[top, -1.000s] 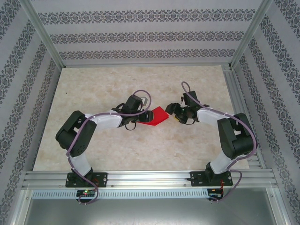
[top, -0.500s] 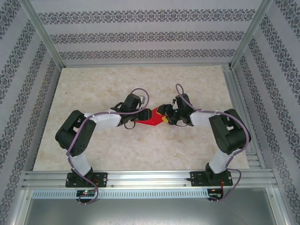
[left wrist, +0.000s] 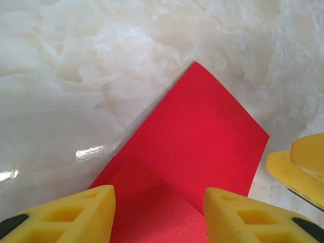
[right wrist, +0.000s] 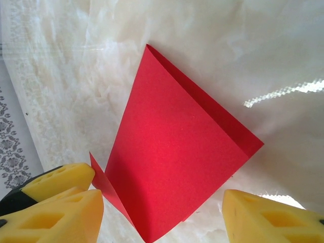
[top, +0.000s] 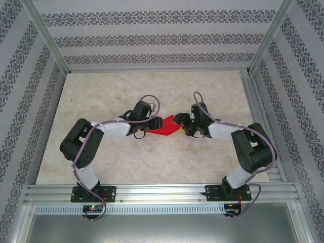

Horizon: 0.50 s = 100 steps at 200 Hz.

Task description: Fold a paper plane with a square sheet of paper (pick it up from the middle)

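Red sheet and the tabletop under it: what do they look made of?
Red sheet: thin paper, matte and faintly grainy; it holds sharp creases and layered flaps. Tabletop: pale marble-patterned surface, glossy, with bright light reflections; probably laminate or polished stone, though I cannot tell which.

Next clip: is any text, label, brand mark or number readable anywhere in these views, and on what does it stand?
None can be read.
The red paper is plain.
The table bears only marble veining.
The walls carry an ornamental print without letters.
The small boards at the arm bases are too small to show any marking.
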### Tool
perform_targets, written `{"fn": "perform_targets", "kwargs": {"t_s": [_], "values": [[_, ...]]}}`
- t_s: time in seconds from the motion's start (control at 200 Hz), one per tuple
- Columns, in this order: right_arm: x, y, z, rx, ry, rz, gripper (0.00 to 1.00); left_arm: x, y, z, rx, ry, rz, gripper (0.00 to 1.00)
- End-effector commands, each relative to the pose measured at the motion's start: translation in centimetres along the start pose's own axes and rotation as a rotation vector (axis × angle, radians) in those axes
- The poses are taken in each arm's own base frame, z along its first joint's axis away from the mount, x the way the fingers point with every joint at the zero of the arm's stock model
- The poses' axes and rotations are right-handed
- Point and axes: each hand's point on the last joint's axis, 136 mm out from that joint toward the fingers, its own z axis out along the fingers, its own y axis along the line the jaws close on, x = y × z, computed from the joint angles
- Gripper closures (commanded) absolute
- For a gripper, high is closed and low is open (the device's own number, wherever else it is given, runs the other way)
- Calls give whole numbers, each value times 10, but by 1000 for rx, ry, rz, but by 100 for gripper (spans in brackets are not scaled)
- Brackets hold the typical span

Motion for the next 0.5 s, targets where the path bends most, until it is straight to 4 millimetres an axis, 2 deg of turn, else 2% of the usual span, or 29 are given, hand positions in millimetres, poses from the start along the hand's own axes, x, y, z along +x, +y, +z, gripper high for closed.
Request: {"fn": "perform_targets", "kwargs": {"t_s": [0.0, 0.235, 0.495], "values": [[6, -1, 7, -10, 17, 14, 36, -4, 7, 3, -6, -19, -20, 50], [13, 8, 15, -52, 50, 23, 36, -4, 8, 3, -5, -20, -21, 50], [17, 27, 21, -153, 57, 45, 45, -5, 7, 2, -5, -21, -19, 50]]}}
